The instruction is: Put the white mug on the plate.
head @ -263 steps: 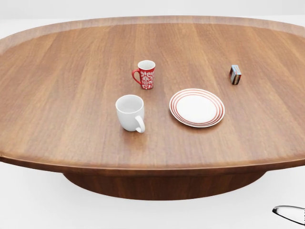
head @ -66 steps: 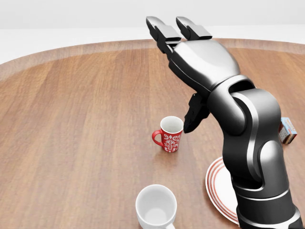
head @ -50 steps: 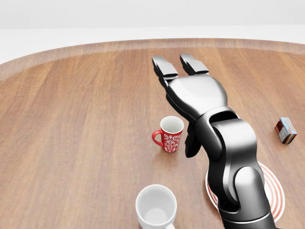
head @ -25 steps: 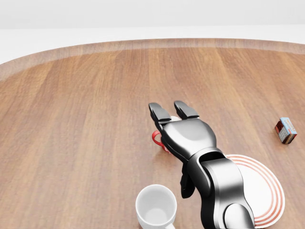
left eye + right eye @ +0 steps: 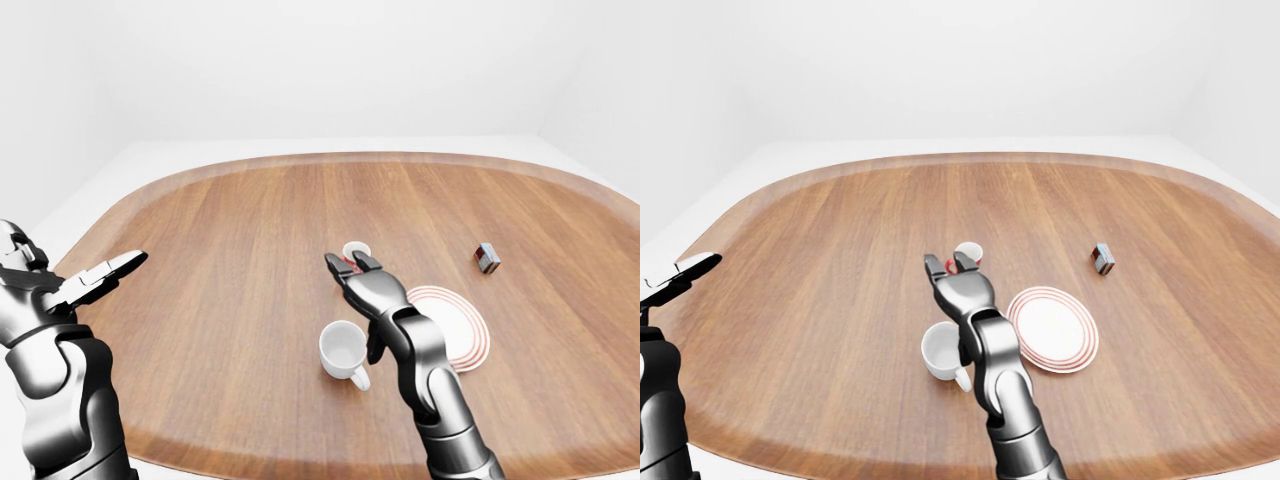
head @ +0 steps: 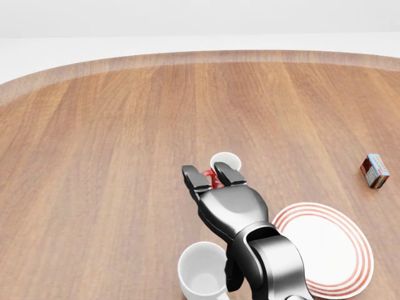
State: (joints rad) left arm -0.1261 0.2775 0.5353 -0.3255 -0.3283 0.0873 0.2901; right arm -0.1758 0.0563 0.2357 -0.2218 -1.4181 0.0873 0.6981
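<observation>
The white mug (image 6: 201,274) stands upright at the bottom of the head view, handle toward the bottom edge. Right of it lies the white plate with red rings (image 6: 328,247), with nothing on it. My right hand (image 6: 207,177) hovers palm down just right of and above the white mug. It is open, its fingers stretched toward the red patterned mug (image 6: 225,162) and its thumb (image 6: 232,275) hanging beside the white mug's wall. It holds nothing. My left hand (image 5: 113,269) is raised at the table's left edge, open and empty.
The red mug stands just beyond my right fingertips, partly covered by them. A small box (image 6: 375,170) lies near the right edge of the head view. The oval wooden table (image 6: 94,156) stretches wide to the left and top.
My right arm has come down and drawn back toward the bottom of the head view, from high over the red mug to low beside the white mug. Mugs, plate and box have not moved.
</observation>
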